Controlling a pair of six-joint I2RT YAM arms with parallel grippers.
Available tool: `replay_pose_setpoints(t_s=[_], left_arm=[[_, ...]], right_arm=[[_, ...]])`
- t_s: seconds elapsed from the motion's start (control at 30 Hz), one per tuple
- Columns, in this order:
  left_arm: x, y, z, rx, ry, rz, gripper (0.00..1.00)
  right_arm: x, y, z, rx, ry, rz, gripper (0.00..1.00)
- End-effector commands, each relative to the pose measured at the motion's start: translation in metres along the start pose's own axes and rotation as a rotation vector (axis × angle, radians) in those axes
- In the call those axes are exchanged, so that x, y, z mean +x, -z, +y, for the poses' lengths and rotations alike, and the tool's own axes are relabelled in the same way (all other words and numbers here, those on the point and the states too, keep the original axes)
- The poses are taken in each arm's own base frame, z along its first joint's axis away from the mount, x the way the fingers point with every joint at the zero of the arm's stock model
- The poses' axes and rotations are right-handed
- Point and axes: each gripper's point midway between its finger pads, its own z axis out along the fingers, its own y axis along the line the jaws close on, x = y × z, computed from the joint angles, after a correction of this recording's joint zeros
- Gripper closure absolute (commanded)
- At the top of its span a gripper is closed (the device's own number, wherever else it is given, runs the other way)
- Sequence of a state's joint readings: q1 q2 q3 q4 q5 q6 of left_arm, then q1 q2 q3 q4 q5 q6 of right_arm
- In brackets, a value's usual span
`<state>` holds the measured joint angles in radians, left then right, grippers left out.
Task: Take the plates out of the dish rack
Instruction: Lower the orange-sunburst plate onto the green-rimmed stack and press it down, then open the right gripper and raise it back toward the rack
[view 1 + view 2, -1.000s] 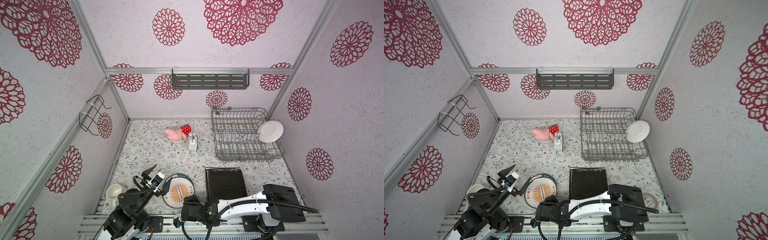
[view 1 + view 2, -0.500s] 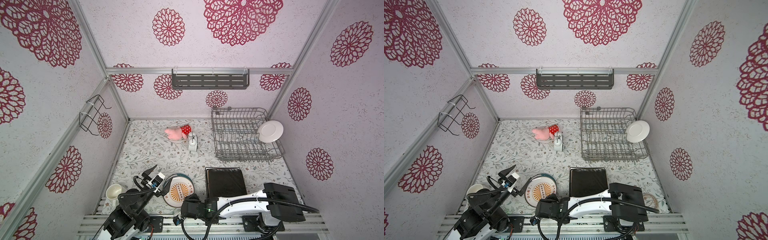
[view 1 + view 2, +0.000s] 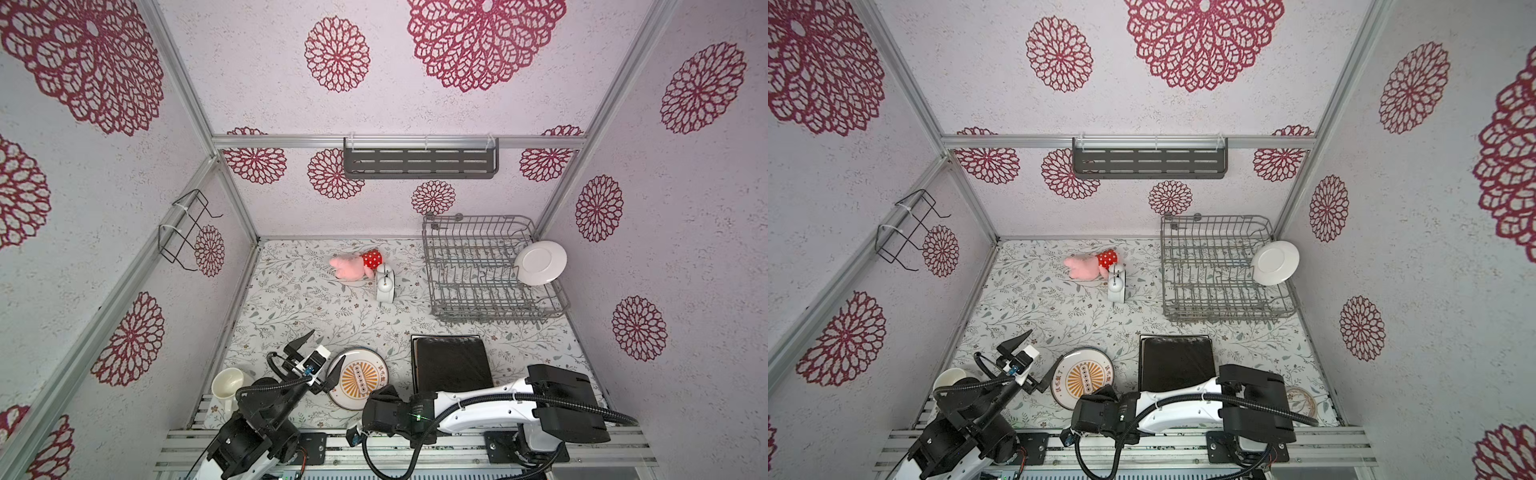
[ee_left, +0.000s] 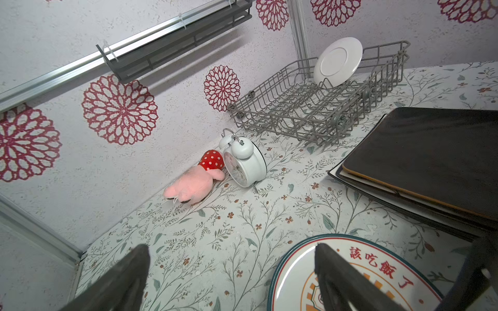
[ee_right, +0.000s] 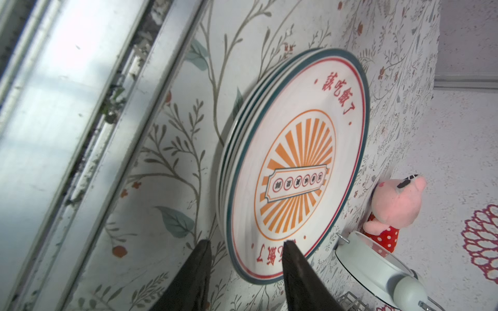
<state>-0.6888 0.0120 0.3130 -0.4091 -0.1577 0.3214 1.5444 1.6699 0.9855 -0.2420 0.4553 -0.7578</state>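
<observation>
One white round plate (image 3: 540, 262) stands on edge at the dish rack's (image 3: 478, 270) 3 o'clock side. Left end effector (image 3: 320, 353) gapes wide, empty. Right end effector (image 5: 244, 247) is partly open astride the printed plate stack's (image 3: 358, 379) rim, gripping nothing. Dark square plates (image 3: 451, 361) lie stacked on the bench (image 3: 311, 303).

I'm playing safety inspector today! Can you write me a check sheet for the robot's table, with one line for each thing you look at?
Surface: leafy-patterned table.
Job's things: one white plate standing in the dish rack; round plate stack and square plate stack lie on the table.
Clutter: pink plush toy touching alarm clock; mug by the near edge.
Grippers: left gripper open, empty; right gripper straddles the round stack's rim, jaws apart.
Cables: black hoses run along both arms.
Surroundings: grey shelf, wire holder on walls.
</observation>
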Motion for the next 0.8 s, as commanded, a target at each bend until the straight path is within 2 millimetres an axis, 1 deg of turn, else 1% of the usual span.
replay_pose_setpoints(t_s=[0.0,0.13,0.17,0.2,0.23,0.27,0.3,0.33,0.4,0.47,0.53,0.57,0.6,0.63,0.7,0.73,0.77], left_arm=[[-0.008,0.003,0.001,0.003,-0.007,-0.030,0.03],[-0.008,0.003,0.001,0.003,-0.007,-0.030,0.02],[-0.008,0.003,0.001,0.004,-0.008,-0.029,0.03],[-0.008,0.003,0.001,0.001,-0.007,-0.028,0.03],[-0.008,0.003,0.001,0.000,-0.007,-0.028,0.03],[-0.008,0.003,0.002,-0.002,-0.008,-0.027,0.03],[-0.008,0.003,0.002,-0.004,-0.007,-0.028,0.03],[-0.007,0.003,0.002,-0.003,-0.007,-0.026,0.03],[-0.007,0.003,0.003,-0.009,-0.004,-0.025,0.03],[-0.007,0.003,0.003,-0.010,-0.002,-0.025,0.03],[-0.007,0.002,0.003,-0.013,-0.002,-0.025,0.03],[-0.006,0.002,0.003,-0.013,-0.003,-0.022,0.03],[-0.006,0.002,0.003,-0.014,-0.003,-0.022,0.03],[-0.006,0.002,0.003,-0.014,-0.002,-0.022,0.03],[-0.006,0.002,0.004,-0.015,-0.002,-0.022,0.03],[-0.005,0.002,0.004,-0.017,-0.002,-0.021,0.03],[-0.006,0.002,0.005,-0.024,-0.001,-0.021,0.03]], right_arm=[[-0.004,0.006,-0.014,0.019,-0.055,-0.015,0.53],[-0.003,0.011,-0.018,0.028,-0.078,-0.011,0.52],[-0.001,0.014,-0.021,0.032,-0.093,-0.006,0.51],[0.001,0.020,-0.025,0.037,-0.124,-0.003,0.47],[0.002,0.029,-0.031,0.044,-0.169,-0.012,0.41],[0.002,0.038,-0.037,0.047,-0.211,-0.030,0.30],[0.004,0.050,-0.044,0.055,-0.269,-0.054,0.03],[0.007,0.060,-0.051,0.069,-0.316,-0.071,0.01],[0.021,0.089,-0.078,0.170,-0.464,-0.093,0.01],[0.046,0.115,-0.106,0.268,-0.633,-0.102,0.01],[0.093,0.143,-0.139,0.409,-0.844,-0.079,0.01],[0.125,0.158,-0.153,0.471,-0.979,-0.069,0.01],[0.165,0.171,-0.164,0.535,-1.122,-0.045,0.01],[0.202,0.186,-0.170,0.602,-1.249,-0.028,0.01],[0.257,0.208,-0.171,0.689,-1.416,-0.057,0.02],[0.284,0.216,-0.167,0.744,-1.513,-0.073,0.02],[0.307,0.221,-0.162,0.781,-1.594,-0.081,0.02]])
